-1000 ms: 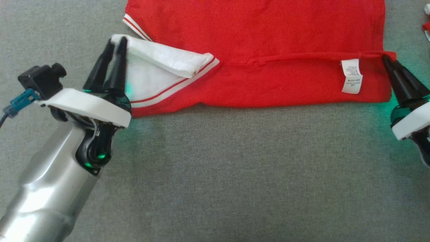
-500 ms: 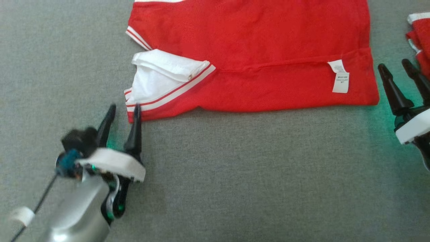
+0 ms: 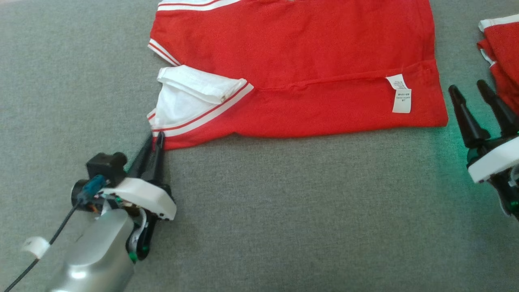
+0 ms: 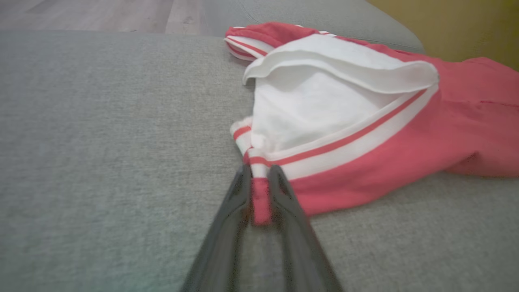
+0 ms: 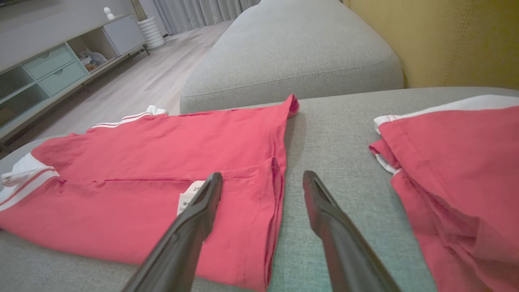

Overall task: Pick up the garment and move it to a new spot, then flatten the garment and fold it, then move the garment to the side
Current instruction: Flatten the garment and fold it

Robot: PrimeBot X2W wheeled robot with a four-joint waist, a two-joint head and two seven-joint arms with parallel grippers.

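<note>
The red garment (image 3: 304,61) with white striped trim lies folded on the grey cushion, its white inner part turned up at the left. My left gripper (image 3: 154,138) is at its near left corner. In the left wrist view my left gripper (image 4: 259,172) has its fingers pinched together on the red corner of the garment (image 4: 365,154). My right gripper (image 3: 468,87) stands open just right of the garment's right edge, holding nothing. In the right wrist view my right gripper (image 5: 261,178) hovers over that edge of the garment (image 5: 142,162).
A second red garment (image 3: 500,52) lies at the far right, close beside my right gripper, and appears as another red garment (image 5: 454,162) in the right wrist view. A white label (image 3: 401,95) sits near the right edge. Grey cushion (image 3: 304,211) stretches toward me.
My left gripper let go of the white turned-up part, drew back open, then closed on the near left corner. My right gripper released the right corner and opened. The camera also shifted.
</note>
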